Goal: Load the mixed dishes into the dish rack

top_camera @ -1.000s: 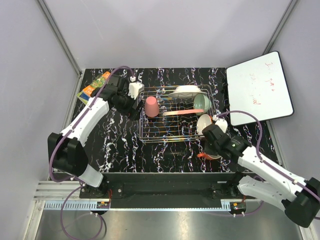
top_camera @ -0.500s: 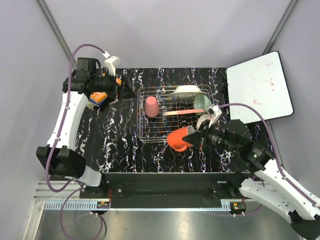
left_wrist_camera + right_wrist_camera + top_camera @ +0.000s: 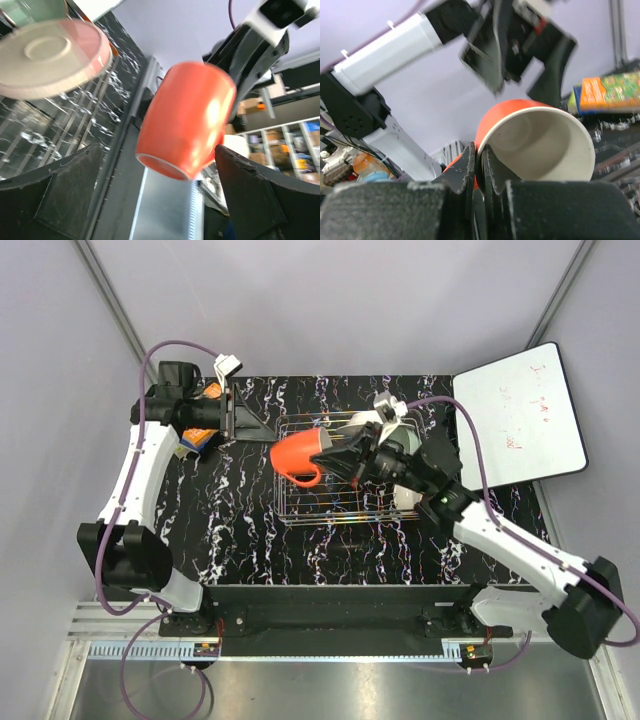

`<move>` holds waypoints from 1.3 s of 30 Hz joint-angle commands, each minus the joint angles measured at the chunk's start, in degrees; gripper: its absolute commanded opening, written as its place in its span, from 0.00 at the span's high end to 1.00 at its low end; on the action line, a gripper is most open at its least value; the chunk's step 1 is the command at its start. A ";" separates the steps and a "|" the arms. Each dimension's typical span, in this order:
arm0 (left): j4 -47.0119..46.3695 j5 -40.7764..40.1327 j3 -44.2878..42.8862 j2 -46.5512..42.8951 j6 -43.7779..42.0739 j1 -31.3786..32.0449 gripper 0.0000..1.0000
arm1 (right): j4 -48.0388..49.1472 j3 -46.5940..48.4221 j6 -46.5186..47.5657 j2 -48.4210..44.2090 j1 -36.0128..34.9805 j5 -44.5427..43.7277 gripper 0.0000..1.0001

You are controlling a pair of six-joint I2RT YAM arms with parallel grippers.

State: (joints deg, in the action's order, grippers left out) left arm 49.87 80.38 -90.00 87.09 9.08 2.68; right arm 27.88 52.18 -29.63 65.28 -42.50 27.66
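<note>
My right gripper [image 3: 342, 458] is shut on the rim of the orange handled mug [image 3: 303, 455] and holds it on its side, high over the left part of the dish rack [image 3: 300, 506]. In the right wrist view the fingertips [image 3: 470, 160] pinch the mug's wall [image 3: 535, 142]. The mug hides the pink tumbler. The pink-cream plate [image 3: 50, 55] and pale green bowl [image 3: 30, 10] sit in the rack, and a cream bowl [image 3: 408, 492] stands at its right end. My left gripper [image 3: 250, 425] is open and empty, raised at the left of the rack, facing the mug [image 3: 185, 120].
The orange-green snack packet [image 3: 195, 437] lies at the far left corner under my left arm and also shows in the right wrist view [image 3: 607, 90]. The white board [image 3: 517, 415] leans at the far right. The tabletop [image 3: 250, 530] is black marbled.
My right gripper took the mug from the table near the rack's right front, lifted it and carried it left over the rack. My left arm rose and turned at the left of the rack.
</note>
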 commanded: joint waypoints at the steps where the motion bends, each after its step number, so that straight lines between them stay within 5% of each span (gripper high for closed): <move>1: -1.09 8.30 3.77 -2.09 0.68 0.13 0.01 | 20.89 8.81 -1.84 4.32 -0.21 3.63 1.00; 24: 1.64 16.04 1.06 -2.45 0.84 -0.04 0.01 | 29.95 7.67 -7.02 12.50 0.22 0.91 1.00; 39: 1.81 13.58 -8.18 1.50 8.06 -0.39 0.01 | 52.95 5.21 -24.06 22.77 5.94 -0.15 1.00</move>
State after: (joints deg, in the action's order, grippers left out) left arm 51.66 84.55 -95.59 87.24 14.52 2.17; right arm 64.45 56.16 -46.35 84.51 -39.05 30.72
